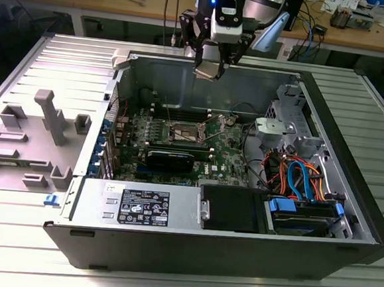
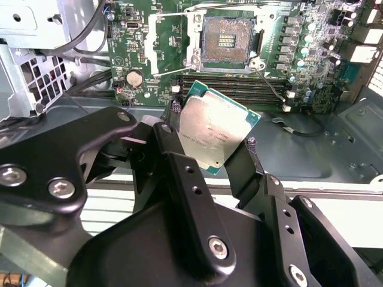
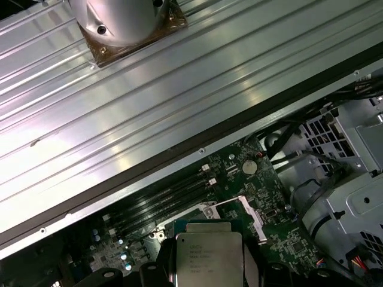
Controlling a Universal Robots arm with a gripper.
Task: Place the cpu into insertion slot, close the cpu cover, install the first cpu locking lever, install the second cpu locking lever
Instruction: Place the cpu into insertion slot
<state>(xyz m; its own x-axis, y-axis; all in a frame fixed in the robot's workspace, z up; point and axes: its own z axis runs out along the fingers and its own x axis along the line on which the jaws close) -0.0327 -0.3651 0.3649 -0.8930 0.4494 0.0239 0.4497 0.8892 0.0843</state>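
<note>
My gripper [image 2: 210,143] is shut on the cpu [image 2: 212,133], a flat square chip with a shiny silver top, held by its edges between black fingers [image 2: 179,161]. The first wrist view also shows the cpu [image 3: 208,254] in the grip. In the exterior view the gripper [image 1: 208,70] hangs above the back wall of the open computer case, higher than the motherboard. The insertion slot [image 2: 227,40] lies open and bare on the green motherboard, with its thin locking levers swung out. In the exterior view the slot [image 1: 187,134] sits mid-board; the cpu cover cannot be told apart there.
The black computer case [image 1: 343,252] lies open on a ribbed metal table [image 1: 12,236]. A power supply [image 1: 140,206], drive bays with orange and blue cables [image 1: 295,181] and black memory sticks [image 2: 239,89] surround the slot. Grey fixture blocks [image 1: 48,115] stand at the exterior view's left.
</note>
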